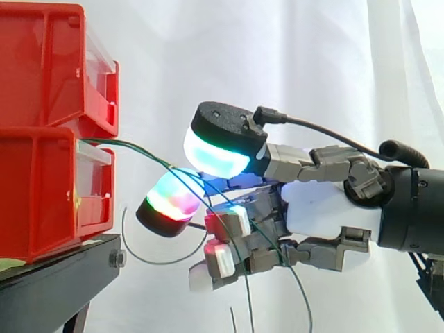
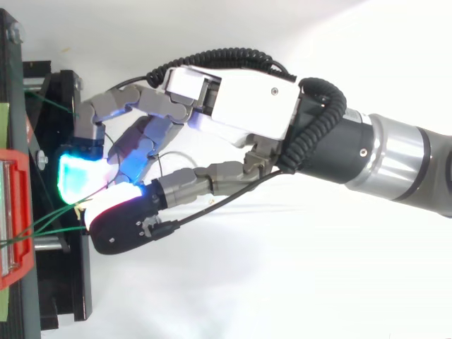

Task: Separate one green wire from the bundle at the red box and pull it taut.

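Two stacked red bins [image 1: 41, 201] stand at the left on a black stand [image 1: 55, 277]. Thin green wires [image 1: 132, 147] leave the gap between the bins and arc right and down through my hand [image 1: 326, 208]. The fingers are curled. A cyan-green glowing pad [image 1: 218, 152] sits above a green-magenta pad [image 1: 170, 198], and a wire runs between the two. From above, the green wires [image 2: 42, 224] lead from the red box [image 2: 14, 219] into the spot where the pads of my hand [image 2: 247, 106] meet. The wires sag slightly, and their tails hang below the hand.
A loose loop of wire [image 1: 149, 260] droops between the stand and the hand. Another green wire [image 2: 49, 104] crosses the stand's far end [image 2: 60, 85]. A white curtain is behind everything. The arm comes in from the right.
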`<control>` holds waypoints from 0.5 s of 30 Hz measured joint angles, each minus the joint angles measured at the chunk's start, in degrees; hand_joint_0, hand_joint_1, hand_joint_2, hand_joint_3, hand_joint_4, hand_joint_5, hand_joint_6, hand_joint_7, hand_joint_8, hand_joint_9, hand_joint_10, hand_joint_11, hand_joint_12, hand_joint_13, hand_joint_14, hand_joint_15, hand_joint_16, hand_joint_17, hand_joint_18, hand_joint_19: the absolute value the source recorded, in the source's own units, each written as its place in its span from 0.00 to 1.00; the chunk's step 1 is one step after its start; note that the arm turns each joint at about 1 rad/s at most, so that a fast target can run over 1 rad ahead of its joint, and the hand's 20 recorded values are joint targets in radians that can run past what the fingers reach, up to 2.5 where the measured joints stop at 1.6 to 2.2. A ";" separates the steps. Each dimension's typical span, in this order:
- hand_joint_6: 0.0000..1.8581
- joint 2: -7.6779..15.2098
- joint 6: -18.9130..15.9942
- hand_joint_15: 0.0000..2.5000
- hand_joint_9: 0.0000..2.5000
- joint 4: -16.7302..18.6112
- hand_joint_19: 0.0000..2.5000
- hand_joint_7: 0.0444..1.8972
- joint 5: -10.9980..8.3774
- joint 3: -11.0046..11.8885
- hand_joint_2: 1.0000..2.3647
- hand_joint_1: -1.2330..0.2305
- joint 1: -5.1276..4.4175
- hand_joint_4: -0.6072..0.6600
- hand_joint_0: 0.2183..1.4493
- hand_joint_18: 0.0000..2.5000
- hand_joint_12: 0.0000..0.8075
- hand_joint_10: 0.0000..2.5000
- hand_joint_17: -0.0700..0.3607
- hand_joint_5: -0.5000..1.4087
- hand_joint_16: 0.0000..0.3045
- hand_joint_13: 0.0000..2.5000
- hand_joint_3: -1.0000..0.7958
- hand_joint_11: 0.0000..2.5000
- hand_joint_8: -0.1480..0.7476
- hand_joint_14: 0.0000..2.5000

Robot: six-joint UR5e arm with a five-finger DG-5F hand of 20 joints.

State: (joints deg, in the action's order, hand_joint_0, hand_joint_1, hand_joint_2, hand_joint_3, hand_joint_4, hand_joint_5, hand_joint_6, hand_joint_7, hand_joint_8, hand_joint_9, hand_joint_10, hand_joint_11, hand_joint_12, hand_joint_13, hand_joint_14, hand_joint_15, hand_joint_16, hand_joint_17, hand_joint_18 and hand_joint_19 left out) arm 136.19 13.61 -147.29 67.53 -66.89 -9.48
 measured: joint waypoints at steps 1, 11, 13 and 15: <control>0.40 0.20 -0.04 0.35 0.51 0.33 0.17 0.51 -0.01 0.00 0.01 0.35 0.00 0.59 0.34 0.31 0.41 0.01 0.44 0.17 0.17 0.48 0.37 0.55 0.46 0.01; 0.45 1.16 -0.40 0.41 0.53 3.52 0.18 0.46 -0.25 0.00 0.02 0.35 -0.41 0.56 0.34 0.31 0.43 0.00 0.44 0.16 0.17 0.50 0.44 0.65 0.44 0.01; 0.45 1.17 -0.41 0.41 0.53 3.48 0.18 0.46 -0.27 0.00 0.02 0.35 -0.47 0.56 0.34 0.31 0.42 0.00 0.44 0.15 0.17 0.50 0.45 0.67 0.45 0.01; 0.46 1.17 -0.42 0.41 0.53 3.45 0.18 0.46 -0.28 0.00 0.02 0.35 -0.50 0.56 0.34 0.31 0.43 0.00 0.44 0.15 0.18 0.50 0.46 0.67 0.45 0.01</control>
State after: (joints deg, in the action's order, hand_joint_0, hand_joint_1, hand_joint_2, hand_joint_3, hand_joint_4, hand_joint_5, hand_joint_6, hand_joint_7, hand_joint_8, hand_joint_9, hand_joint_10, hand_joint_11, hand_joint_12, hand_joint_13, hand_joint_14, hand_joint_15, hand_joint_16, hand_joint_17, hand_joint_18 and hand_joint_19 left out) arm 137.36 13.19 -143.84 67.25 -66.88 -9.98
